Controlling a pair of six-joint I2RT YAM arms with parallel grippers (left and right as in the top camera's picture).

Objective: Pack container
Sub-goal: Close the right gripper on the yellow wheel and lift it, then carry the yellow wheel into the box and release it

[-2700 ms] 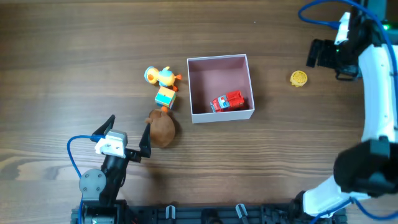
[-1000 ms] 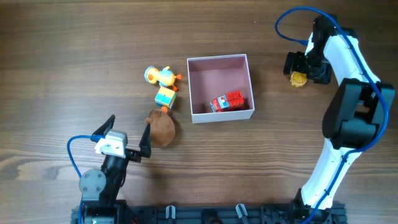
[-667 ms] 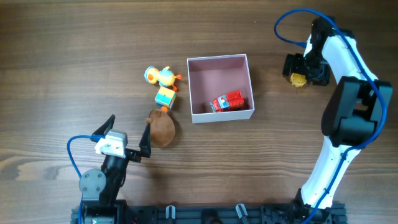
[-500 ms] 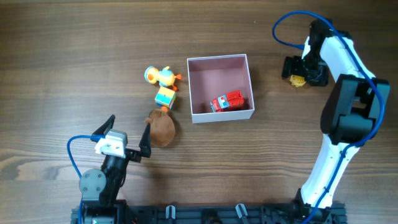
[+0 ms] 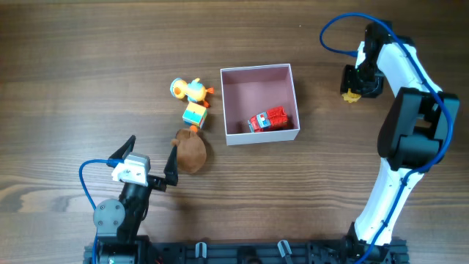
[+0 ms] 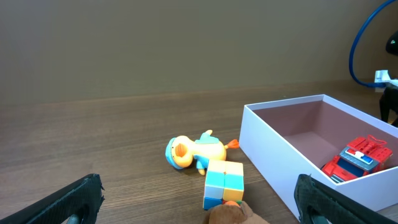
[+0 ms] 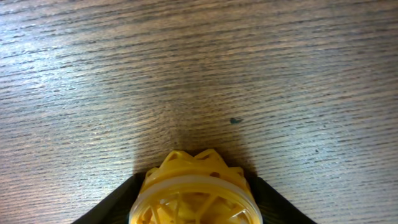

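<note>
The container, a white box with a pink inside, stands at mid-table and holds a red toy truck. To its right, my right gripper is shut on a yellow ribbed toy resting on the wood. In the right wrist view the black fingers press both sides of that yellow toy. My left gripper stands open near the front edge, beside a brown plush. Its wrist view shows the container's wall and the truck.
Left of the container lie a yellow duck toy and a multicoloured cube, with the plush just below them. The left wrist view shows the duck, the cube and the plush's top.
My right gripper came down around the yellow toy and its fingers closed onto it. The left arm and the other toys have not moved.
</note>
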